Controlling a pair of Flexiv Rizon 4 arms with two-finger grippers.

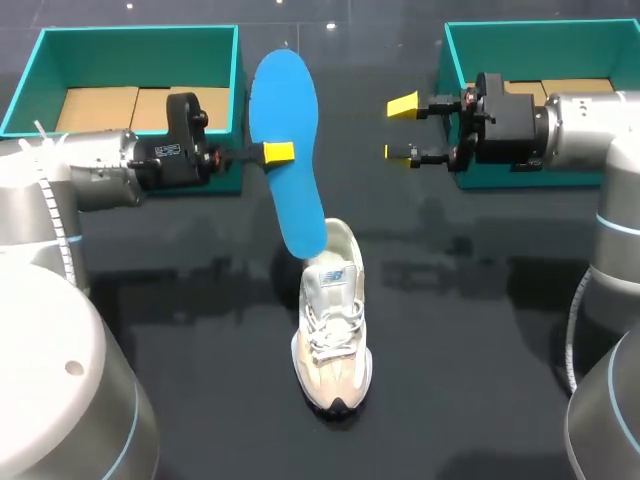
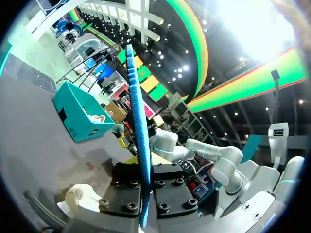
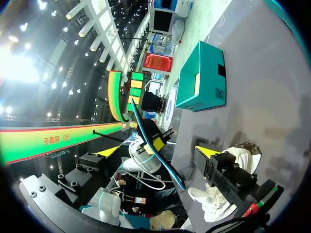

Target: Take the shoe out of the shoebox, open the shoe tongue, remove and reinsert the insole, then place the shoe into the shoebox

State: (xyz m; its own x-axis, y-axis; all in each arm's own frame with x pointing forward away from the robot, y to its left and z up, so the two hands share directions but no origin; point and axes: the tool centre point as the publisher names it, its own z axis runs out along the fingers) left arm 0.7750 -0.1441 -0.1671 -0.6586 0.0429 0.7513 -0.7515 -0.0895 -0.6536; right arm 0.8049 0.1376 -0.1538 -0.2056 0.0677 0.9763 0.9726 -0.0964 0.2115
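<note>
Two teal shoeboxes stand on the black worktop [image 1: 480,350] beyond the shoe [image 1: 332,330], one [image 1: 140,30] off to its left and one [image 1: 540,25] off to its right, both well apart from it. The shoe, white and beige, sits upright on its sole with its dark toe toward the robot. A blue insole [image 1: 287,130] is held in the air over the shoe's heel opening and leans away to the left; its lower end is not inside the shoe. The left gripper [image 1: 278,153] is clenched on the insole's middle, up-left of the shoe. The right gripper [image 1: 402,128] hangs up-right of the shoe, fingers spread, holding nothing.
</note>
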